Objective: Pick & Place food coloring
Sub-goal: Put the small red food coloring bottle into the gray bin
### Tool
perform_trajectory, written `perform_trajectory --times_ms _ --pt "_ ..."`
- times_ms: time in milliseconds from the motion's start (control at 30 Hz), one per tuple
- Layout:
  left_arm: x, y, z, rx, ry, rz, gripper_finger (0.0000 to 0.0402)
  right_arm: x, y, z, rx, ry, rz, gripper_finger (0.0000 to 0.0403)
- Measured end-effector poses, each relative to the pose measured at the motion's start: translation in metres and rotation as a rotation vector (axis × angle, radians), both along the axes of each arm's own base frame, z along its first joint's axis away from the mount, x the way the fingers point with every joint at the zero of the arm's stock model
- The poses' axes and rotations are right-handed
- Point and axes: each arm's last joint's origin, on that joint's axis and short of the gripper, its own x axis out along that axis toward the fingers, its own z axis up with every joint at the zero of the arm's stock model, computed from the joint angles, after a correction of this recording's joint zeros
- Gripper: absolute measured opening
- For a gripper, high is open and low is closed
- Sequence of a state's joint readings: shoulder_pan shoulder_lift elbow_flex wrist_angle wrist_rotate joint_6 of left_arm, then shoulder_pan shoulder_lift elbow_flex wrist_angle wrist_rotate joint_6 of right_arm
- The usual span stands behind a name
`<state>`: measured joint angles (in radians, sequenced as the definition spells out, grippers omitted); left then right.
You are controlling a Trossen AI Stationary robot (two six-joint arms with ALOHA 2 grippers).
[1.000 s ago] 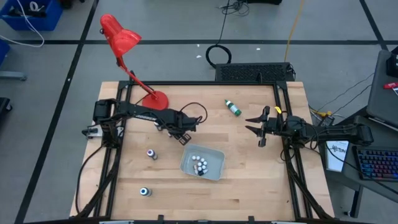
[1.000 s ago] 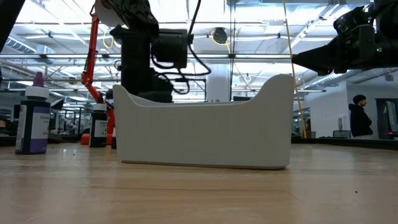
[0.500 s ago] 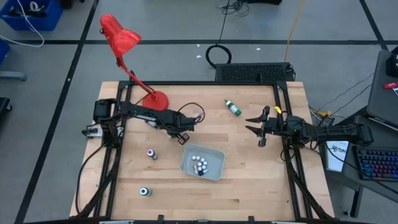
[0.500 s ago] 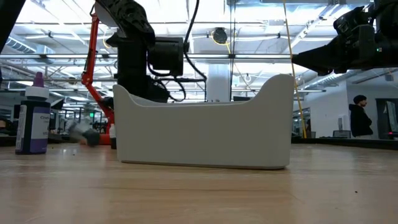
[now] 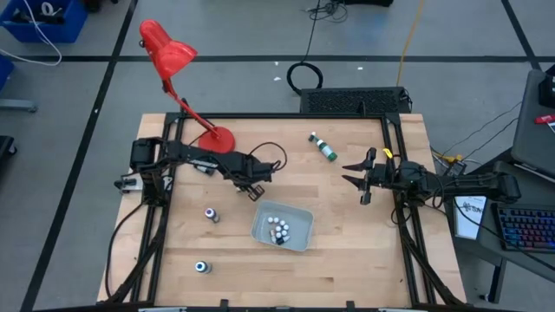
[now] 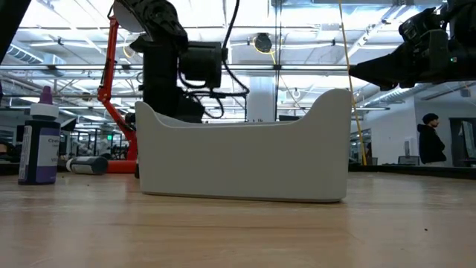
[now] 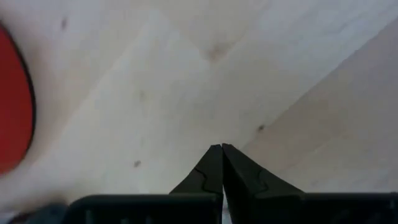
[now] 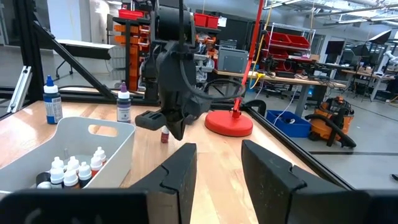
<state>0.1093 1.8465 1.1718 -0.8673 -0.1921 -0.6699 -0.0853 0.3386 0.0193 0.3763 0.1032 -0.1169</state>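
Observation:
Several small white-topped vials (image 5: 277,230) stand in the pale tray (image 5: 300,214), also seen in the right wrist view (image 8: 74,167). A purple-capped bottle (image 5: 211,214) and a blue one (image 5: 201,267) stand on the table left of the tray. A green bottle (image 5: 323,148) lies at the far middle. In the low view a dark bottle (image 6: 85,165) lies on its side by the lamp base. My left gripper (image 5: 257,194) is shut and empty just beyond the tray's far left corner, pointing down at bare wood (image 7: 222,149). My right gripper (image 5: 349,173) is open and empty, level, at the right.
A red desk lamp stands with its base (image 5: 217,139) at the far left, and its head reaches beyond the table's far left corner. A black cable loops off the left arm (image 5: 273,156). Bare wood lies between the tray and my right gripper.
In the low view the dark bottle by the lamp base stood upright a second ago. It has tipped over toward the table's left and now lies on its side. My left gripper has swayed slightly but stays by the tray.

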Motion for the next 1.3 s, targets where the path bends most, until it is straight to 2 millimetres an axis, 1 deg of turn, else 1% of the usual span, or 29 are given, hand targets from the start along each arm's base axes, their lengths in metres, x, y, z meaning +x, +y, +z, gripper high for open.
perform_trajectory --times_ms 100,200,300,367,433,533,633,733,833,900,967,1100,1300 --pt "0.010 0.001 0.012 0.006 -0.036 -0.056 0.0004 0.000 0.000 0.000 0.000 0.000 0.000 0.0116" --pt "0.019 0.001 0.029 0.010 -0.058 -0.131 0.0006 0.000 0.000 0.000 0.000 0.000 0.000 0.0116" --pt "0.024 -0.006 0.045 0.014 -0.039 -0.232 0.0006 0.000 0.000 0.000 0.000 0.000 0.000 0.0116" --pt "0.025 -0.014 0.054 0.012 -0.013 -0.300 0.0003 0.000 0.000 0.000 0.000 0.000 0.000 0.0116" --pt "0.024 -0.022 0.062 0.003 0.026 -0.321 0.0006 0.000 0.000 0.000 0.000 0.000 0.000 0.0116" --pt "0.019 -0.032 0.071 -0.036 0.079 -0.298 0.0031 0.000 0.000 0.000 0.000 0.000 0.000 0.0116" --pt "0.011 -0.039 0.074 -0.041 0.135 -0.259 0.0074 0.000 0.000 0.000 0.000 0.000 0.000 0.0116" --pt "0.006 -0.042 0.074 -0.024 0.152 -0.220 0.0129 0.000 0.000 0.000 0.000 0.000 0.000 0.0116" --pt "0.004 -0.042 0.073 0.002 0.120 -0.194 0.0184 0.000 0.000 0.000 0.000 0.000 0.000 0.0116" --pt "0.002 -0.041 0.069 0.003 0.107 -0.184 0.0214 0.000 0.000 0.000 0.000 0.000 0.000 0.0116" --pt "-0.001 -0.039 0.064 -0.002 0.103 -0.172 0.0234 0.000 0.000 0.000 0.000 0.000 0.000 0.0116" --pt "-0.008 -0.034 0.051 -0.010 0.113 -0.128 0.0249 0.000 0.000 0.000 0.000 0.000 0.000 0.0116" --pt "-0.009 -0.029 0.037 -0.039 0.075 -0.118 0.0242 0.000 0.000 0.000 0.000 0.000 0.000 0.0116"
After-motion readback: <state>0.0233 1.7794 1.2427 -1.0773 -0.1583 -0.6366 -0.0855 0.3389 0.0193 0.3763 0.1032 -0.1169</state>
